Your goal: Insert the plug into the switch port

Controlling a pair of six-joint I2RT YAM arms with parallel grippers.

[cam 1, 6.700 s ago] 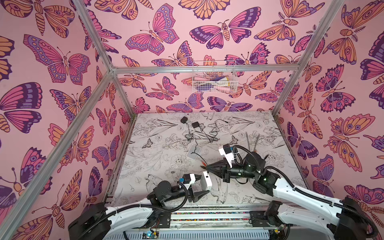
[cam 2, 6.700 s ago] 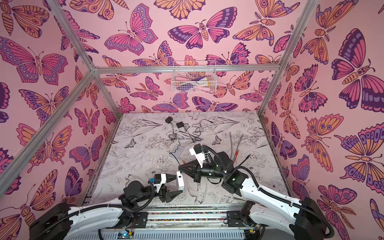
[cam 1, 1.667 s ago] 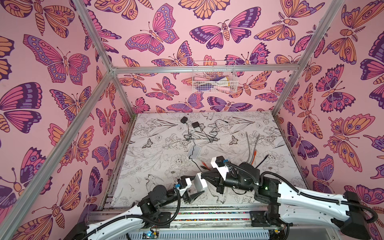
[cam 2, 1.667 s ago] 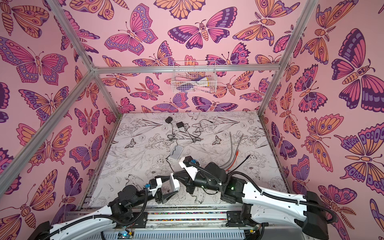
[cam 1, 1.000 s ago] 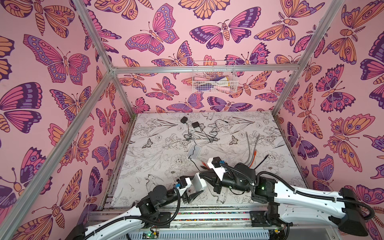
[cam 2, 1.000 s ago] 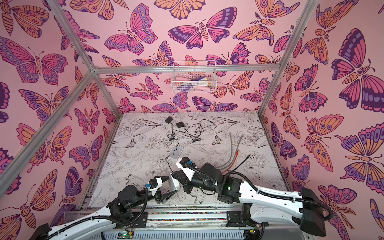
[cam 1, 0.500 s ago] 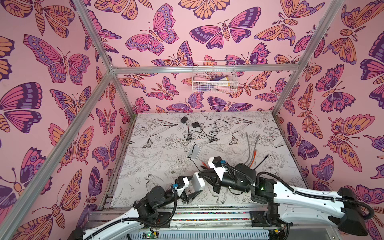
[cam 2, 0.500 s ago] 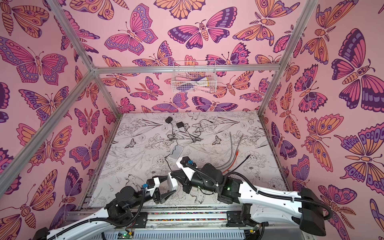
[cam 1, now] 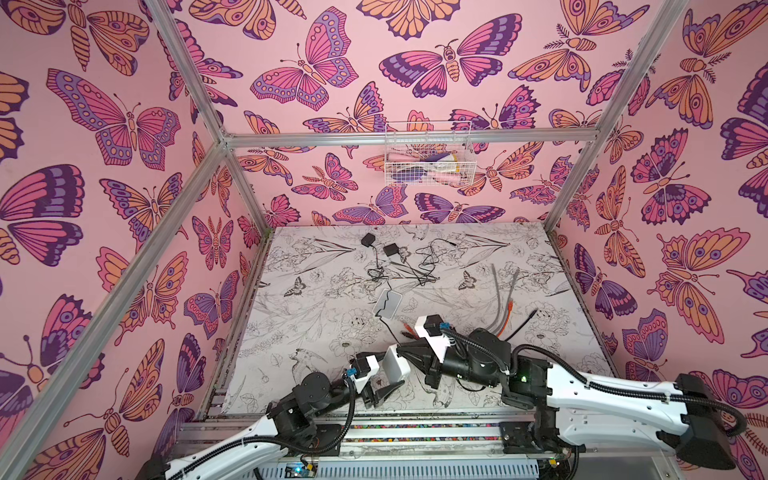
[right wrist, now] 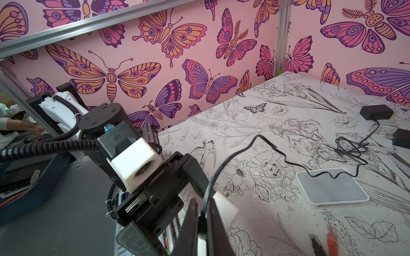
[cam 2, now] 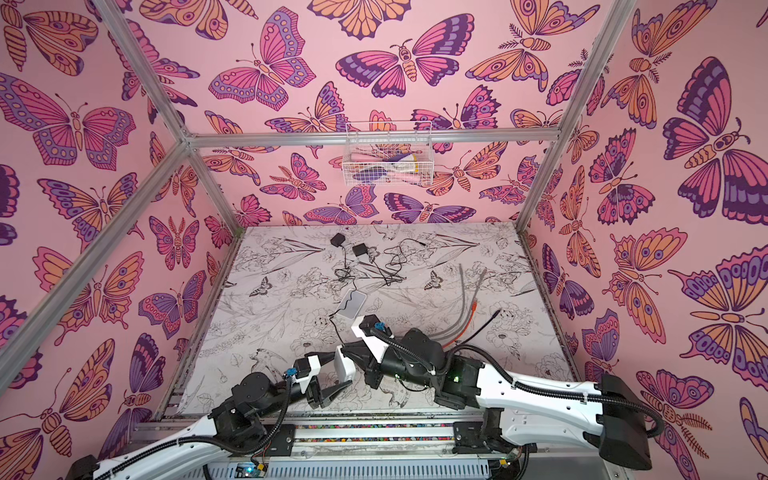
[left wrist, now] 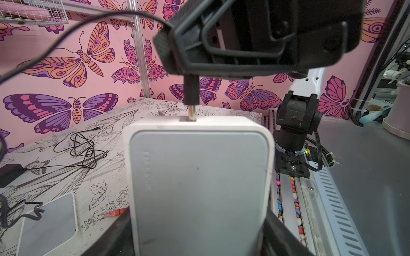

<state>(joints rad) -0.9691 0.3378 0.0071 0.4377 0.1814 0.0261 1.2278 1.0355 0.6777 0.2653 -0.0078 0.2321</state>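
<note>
1. Left wrist view: the left gripper [left wrist: 197, 237] is clamped on the white switch [left wrist: 199, 181], with one finger on each long side, and a narrow edge of the switch points up
2. A black plug [left wrist: 191, 93] sticks out of the right gripper [left wrist: 190, 71] toward that edge; its metal pin meets the small port [left wrist: 187, 119], with much of the pin still showing
3. Right wrist view: the right gripper's fingers are pinched together on the plug, and the black cord [right wrist: 244, 146] loops up from between them, then trails over a second switch [right wrist: 330, 186] lying flat on the table [right wrist: 288, 93]
4. In both top views the held switch [cam 1: 397, 365] [cam 2: 344, 365] is raised near the table's front edge, between the two arms
5. Two black adapters [cam 1: 368, 240] lie near the back, and grey and orange cables [cam 1: 505, 316] lie to the right, well apart from the switch
</note>
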